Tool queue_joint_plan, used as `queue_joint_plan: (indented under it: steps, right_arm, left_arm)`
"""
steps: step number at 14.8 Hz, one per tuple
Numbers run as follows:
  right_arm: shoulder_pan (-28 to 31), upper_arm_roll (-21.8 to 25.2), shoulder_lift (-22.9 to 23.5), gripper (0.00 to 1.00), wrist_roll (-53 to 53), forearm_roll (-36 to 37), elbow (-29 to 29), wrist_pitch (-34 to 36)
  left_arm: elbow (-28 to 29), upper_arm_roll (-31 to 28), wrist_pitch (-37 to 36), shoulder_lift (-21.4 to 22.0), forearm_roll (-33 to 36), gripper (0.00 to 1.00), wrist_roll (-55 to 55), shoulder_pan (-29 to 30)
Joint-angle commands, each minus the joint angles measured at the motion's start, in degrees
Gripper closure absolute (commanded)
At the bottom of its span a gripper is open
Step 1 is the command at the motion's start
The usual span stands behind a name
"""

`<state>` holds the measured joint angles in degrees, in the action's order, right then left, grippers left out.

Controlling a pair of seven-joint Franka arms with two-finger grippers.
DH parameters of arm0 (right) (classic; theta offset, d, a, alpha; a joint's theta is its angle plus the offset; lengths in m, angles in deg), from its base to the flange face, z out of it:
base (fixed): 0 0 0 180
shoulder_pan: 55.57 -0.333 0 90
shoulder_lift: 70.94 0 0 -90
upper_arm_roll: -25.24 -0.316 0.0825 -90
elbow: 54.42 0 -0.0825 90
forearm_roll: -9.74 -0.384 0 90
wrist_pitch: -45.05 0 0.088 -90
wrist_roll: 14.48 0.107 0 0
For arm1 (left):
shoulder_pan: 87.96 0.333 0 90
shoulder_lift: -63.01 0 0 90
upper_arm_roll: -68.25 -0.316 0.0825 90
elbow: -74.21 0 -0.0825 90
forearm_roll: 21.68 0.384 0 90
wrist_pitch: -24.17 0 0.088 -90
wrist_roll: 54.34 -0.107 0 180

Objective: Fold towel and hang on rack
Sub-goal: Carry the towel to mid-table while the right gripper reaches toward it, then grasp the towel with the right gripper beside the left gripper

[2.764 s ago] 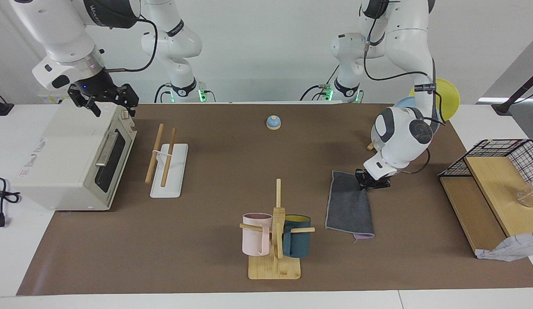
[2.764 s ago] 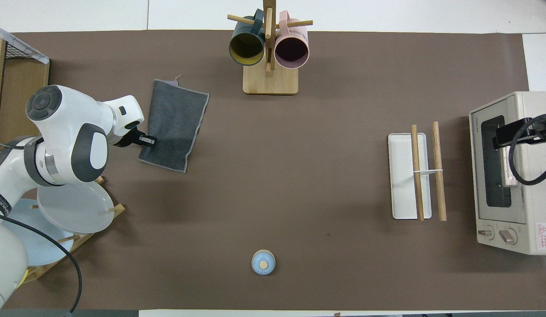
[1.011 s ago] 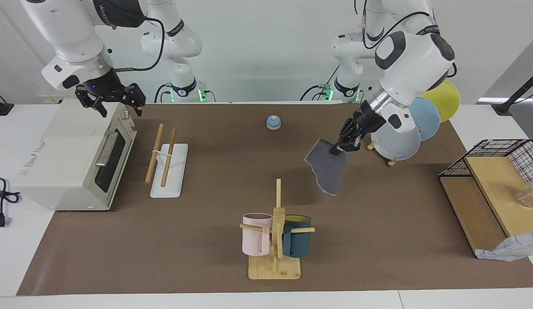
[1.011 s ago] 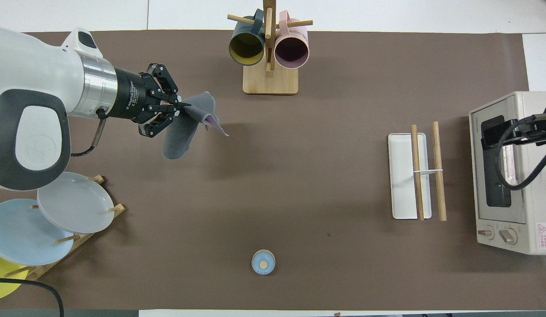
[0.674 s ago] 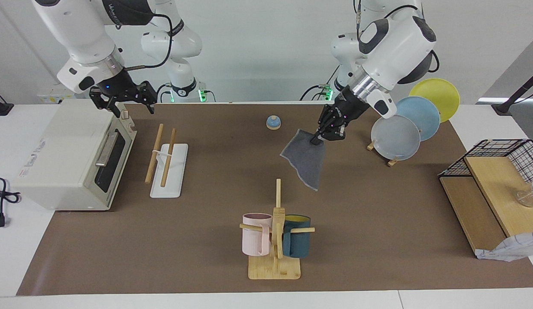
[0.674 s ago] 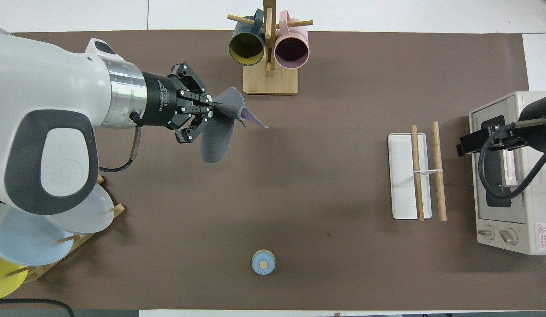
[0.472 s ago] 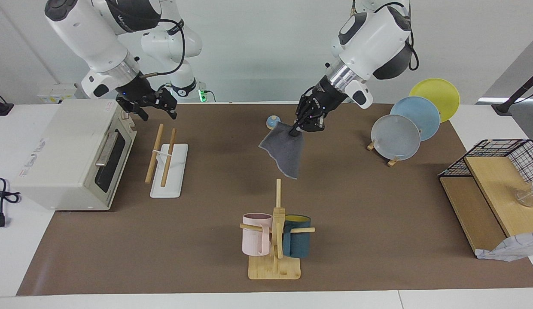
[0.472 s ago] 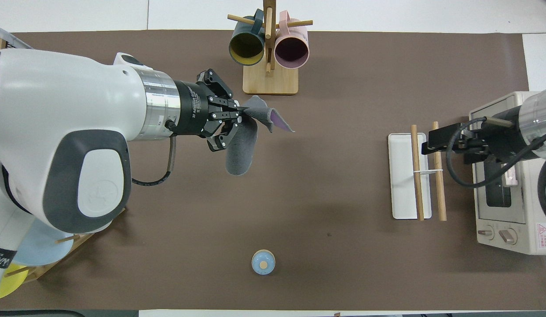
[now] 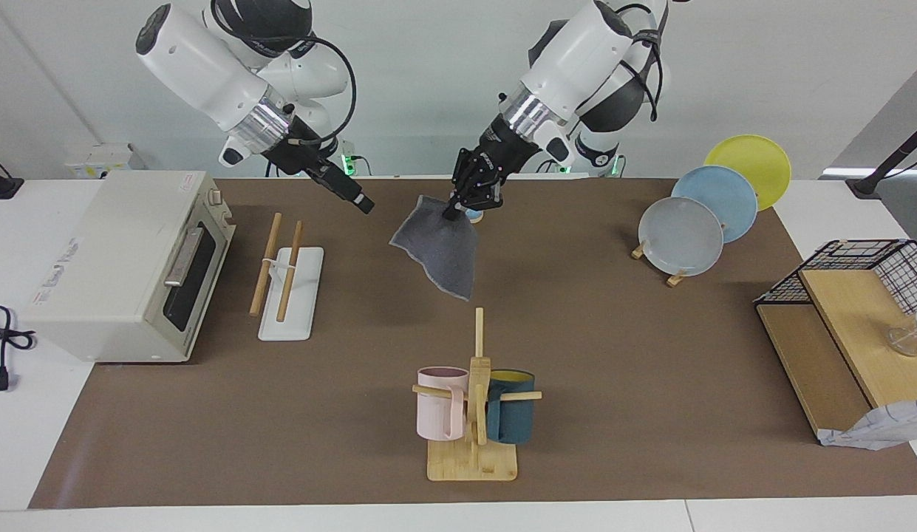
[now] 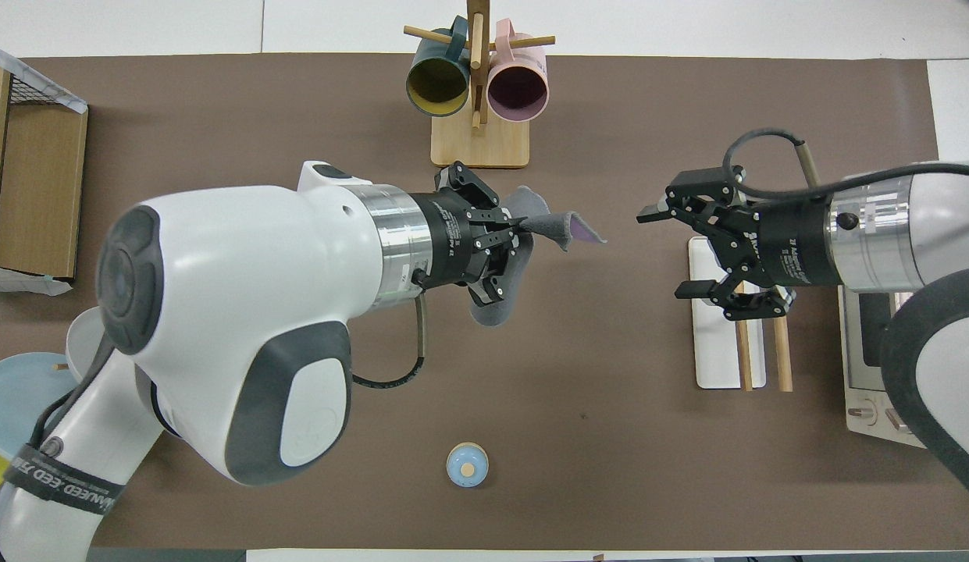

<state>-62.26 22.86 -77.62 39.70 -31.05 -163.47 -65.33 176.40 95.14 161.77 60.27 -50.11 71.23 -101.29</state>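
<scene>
My left gripper [image 9: 454, 211] is shut on one edge of the towel [image 9: 440, 253] and holds it in the air over the middle of the brown mat. The towel hangs down with its dark grey face showing. In the overhead view the left gripper [image 10: 525, 226] pinches the towel [image 10: 496, 300], and a purple corner sticks out toward the right arm. My right gripper [image 9: 362, 204] is open and empty in the air, between the towel and the rack [image 9: 279, 267]. In the overhead view the right gripper [image 10: 664, 254] partly covers the rack [image 10: 714, 351].
A toaster oven [image 9: 125, 266] stands at the right arm's end, beside the rack. A mug tree [image 9: 473, 399] with pink and teal mugs stands farther from the robots. A plate stand [image 9: 683, 236], a wooden shelf [image 9: 842, 332] and a small blue bell [image 10: 467, 465] are also on the table.
The left gripper lifted the towel off the mat and carried it toward the right arm's end. The right gripper moved from over the oven toward the towel.
</scene>
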Motion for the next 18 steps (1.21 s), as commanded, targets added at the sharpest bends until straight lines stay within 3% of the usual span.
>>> queue_joint_plan:
  steps: [1, 7, 11, 13, 17, 18]
  right_arm:
    - [-1.3, 0.1, 1.8, 0.00, 8.5, -6.0, -0.7, -2.4]
    - [-4.2, 0.0, 4.8, 0.00, 15.1, -10.7, -0.1, -2.2]
    - [-6.5, 0.0, 7.6, 0.03, 20.6, -10.6, 4.4, -3.6]
    - [-6.9, 0.0, 7.6, 0.29, 21.4, -10.6, 4.5, -4.1]
    - [-7.4, 0.0, 7.6, 1.00, 18.6, -10.5, 3.7, -6.0]
    - [-7.4, 0.0, 7.7, 1.00, 18.2, -10.5, 3.7, -6.1]
  left_arm:
    - [5.3, -0.8, 4.0, 4.1, -0.8, 1.00, 2.1, -1.4]
    - [5.4, -0.8, 4.8, 4.0, -0.9, 1.00, 3.8, -1.6]
    - [5.3, -0.8, 4.9, 4.0, -0.9, 1.00, 4.4, -1.6]
    - [5.3, -0.8, 4.9, 4.0, -0.8, 1.00, 5.1, -1.6]
    - [5.4, -0.8, 4.8, 4.0, -0.8, 1.00, 5.4, -1.6]
    - [5.4, -0.8, 4.8, 4.0, -0.8, 1.00, 5.4, -1.6]
